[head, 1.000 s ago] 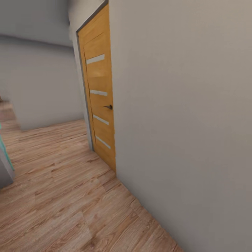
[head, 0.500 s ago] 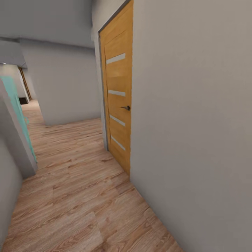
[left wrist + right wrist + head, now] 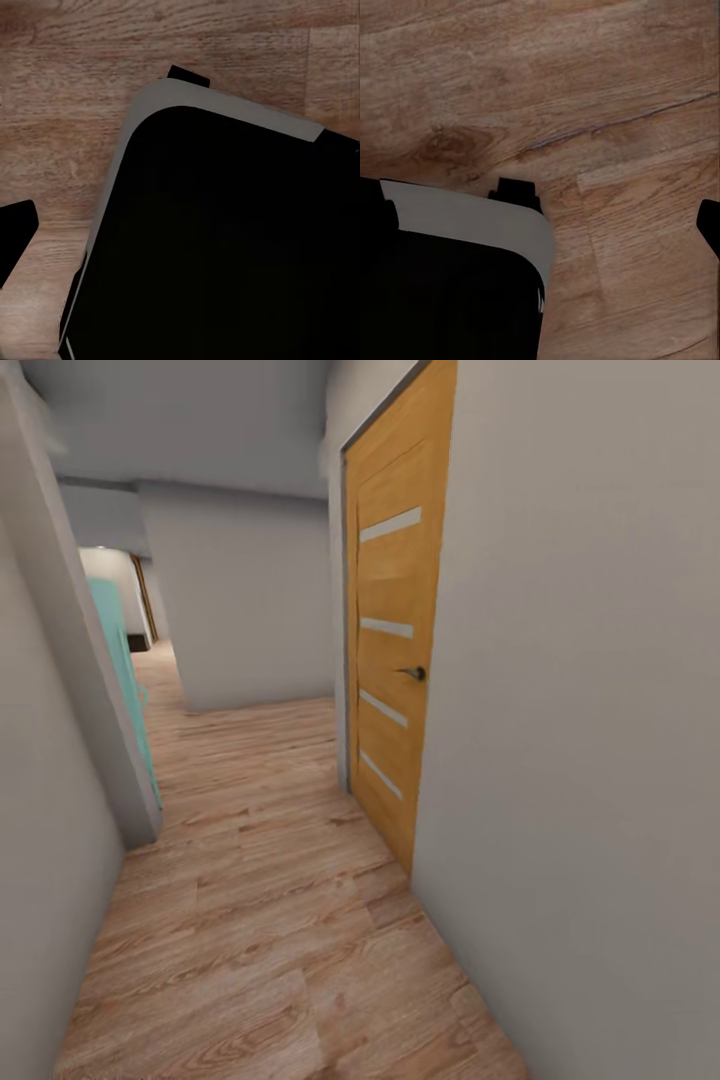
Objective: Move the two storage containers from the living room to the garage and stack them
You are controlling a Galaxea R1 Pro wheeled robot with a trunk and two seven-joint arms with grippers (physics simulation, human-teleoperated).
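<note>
- We looked down one narrow hallway with a wood-plank floor [image 3: 260,920] running away from us.
- One orange-brown door [image 3: 395,660] stood shut in the pale wall [image 3: 580,710] on the right.
- We counted four pale horizontal strips on that door, stacked one above another: the top one [image 3: 390,524], the second [image 3: 387,627], the third [image 3: 384,708] and the lowest [image 3: 380,774].
- One dark lever handle [image 3: 413,673] sat on the door's near edge, between the second and third strips.
- On the left, a second pale wall [image 3: 40,810] came close to us, and just past its corner one teal panel [image 3: 120,660] stood upright, probably a door, though we could not be sure.
- Further on, one grey wall block [image 3: 245,600] faced us across the hallway, and to its left the planks carried on toward a lit opening with one brown frame [image 3: 146,598].
- In the left wrist view, one black base [image 3: 225,247] with a grey rim lay over the planks, and one black sliver [image 3: 15,232] cut in at the frame edge.
- In the right wrist view, the same kind of base [image 3: 442,300] lay over the planks, with one black sliver [image 3: 711,225] at the frame edge.
- We could not tell whether the left hand or the right hand was released, clenched, or grasping anything.
- We could not tell where the two containers were.
</note>
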